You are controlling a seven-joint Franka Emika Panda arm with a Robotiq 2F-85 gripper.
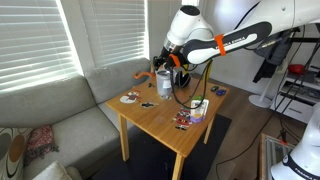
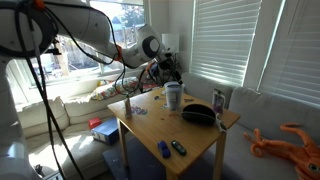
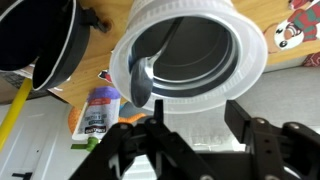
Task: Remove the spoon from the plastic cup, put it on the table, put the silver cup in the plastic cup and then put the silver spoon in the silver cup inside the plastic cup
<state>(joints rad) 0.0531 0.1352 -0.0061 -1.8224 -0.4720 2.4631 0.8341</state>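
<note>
Daylight through the blinds [image 1: 40, 40] lights both exterior views; I get a blown-out window [image 2: 130, 18] and small, soft frames. Wrist view: plastic cup [image 3: 250, 60] rim glares white, claw [image 3: 200, 145] dark and blurry up close.

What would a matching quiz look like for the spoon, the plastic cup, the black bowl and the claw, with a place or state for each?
Things:
1. spoon
2. plastic cup
3. black bowl
4. claw

Descriptions:
A. open, directly above the cup
B. whitish, standing upright
C. leaning inside the cup, bowl end up
D. dark, next to the cup

Pairs: 1-C, 2-B, 3-D, 4-A
</note>
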